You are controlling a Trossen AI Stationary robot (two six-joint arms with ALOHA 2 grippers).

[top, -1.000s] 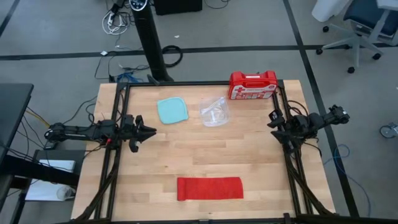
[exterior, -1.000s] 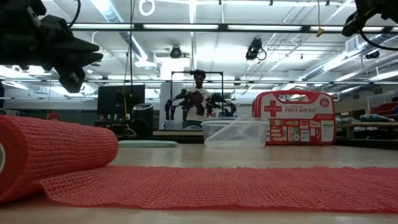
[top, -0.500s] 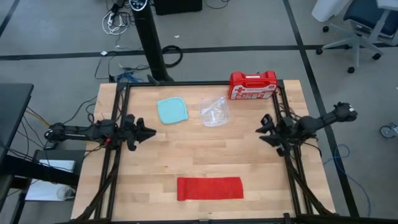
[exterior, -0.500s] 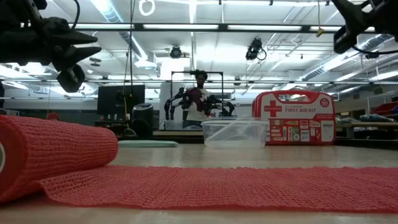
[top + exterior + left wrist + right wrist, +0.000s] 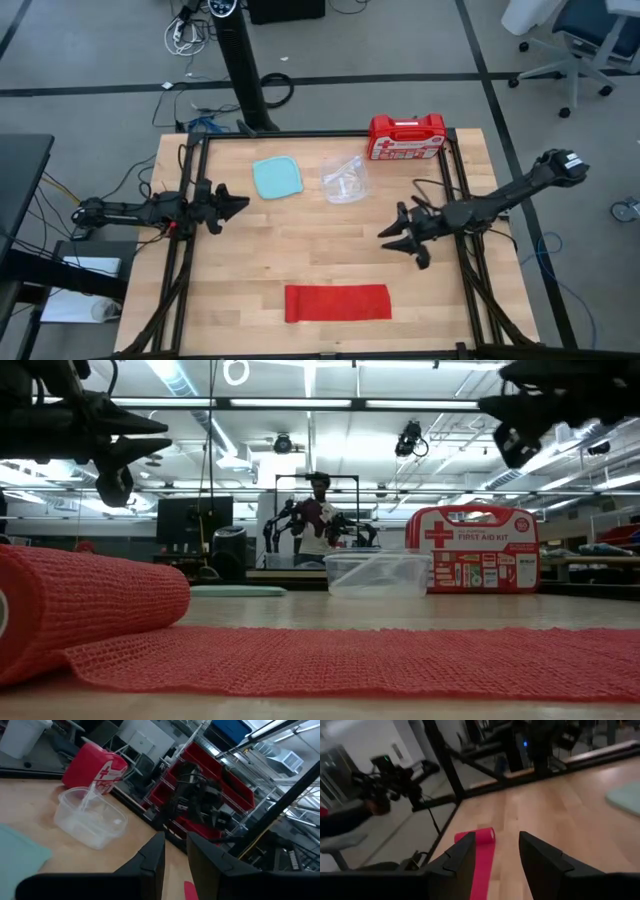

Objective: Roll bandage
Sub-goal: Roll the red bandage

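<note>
I see the bandage (image 5: 338, 303) lying flat on the counter (image 5: 300, 250) near its front edge, a red strip stretched out sideways. From the low camera its one end (image 5: 90, 605) is already curled into a thick roll while the rest lies spread along the wood. Nothing touches it.

My right tool (image 5: 393, 233) hangs above the bare wood behind the strip, to its right and well apart from it, arm reaching in from the right side. Through that wrist camera its two fingers (image 5: 460, 860) stand apart with nothing between them, and the rolled end shows beyond the gap.

My left tool (image 5: 236, 204) waits over the left part of the counter, also far from the strip, fingers parted and empty.

Toward the back I have a pale blue lid (image 5: 277, 178), a clear plastic container (image 5: 345, 180) beside it, and the red first-aid case (image 5: 406, 137) standing at the back edge.
</note>
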